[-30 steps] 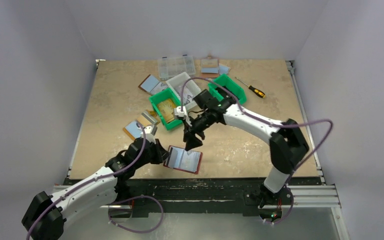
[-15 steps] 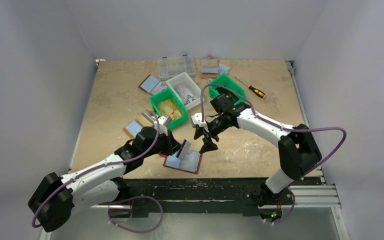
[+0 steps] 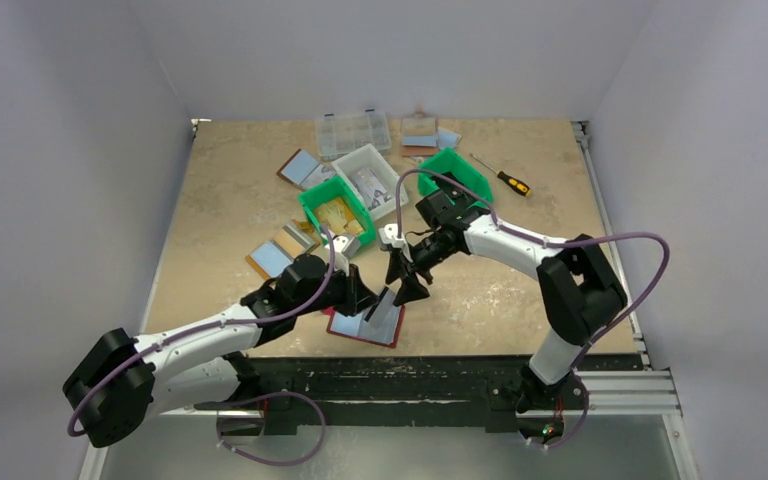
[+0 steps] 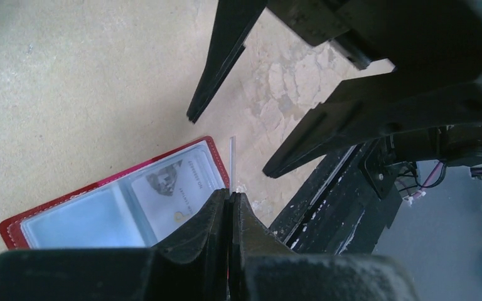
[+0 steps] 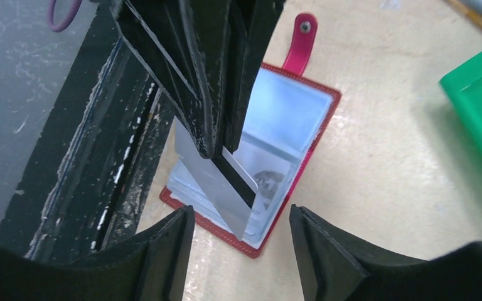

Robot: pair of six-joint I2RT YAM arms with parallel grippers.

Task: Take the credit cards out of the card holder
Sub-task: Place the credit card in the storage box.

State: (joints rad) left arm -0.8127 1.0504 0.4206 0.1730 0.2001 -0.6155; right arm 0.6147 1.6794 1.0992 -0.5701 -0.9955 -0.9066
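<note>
Pale grey walls [image 3: 70, 120], tan tabletop [image 3: 225, 195]

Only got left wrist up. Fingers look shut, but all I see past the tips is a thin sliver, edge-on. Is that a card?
Observer: Yes. The right wrist view shows the left gripper shut on a pale grey credit card with a dark stripe, seen face-on.
Operator: Right gripper?
Observer: The right gripper is open, with one finger on either side of the card and neither touching it.
Operator: Can't find the wallet's tab. Where is it?
Observer: The dark red bifold card holder lies open, and its red snap tab sticks out from the panel farther from the held card.
</note>
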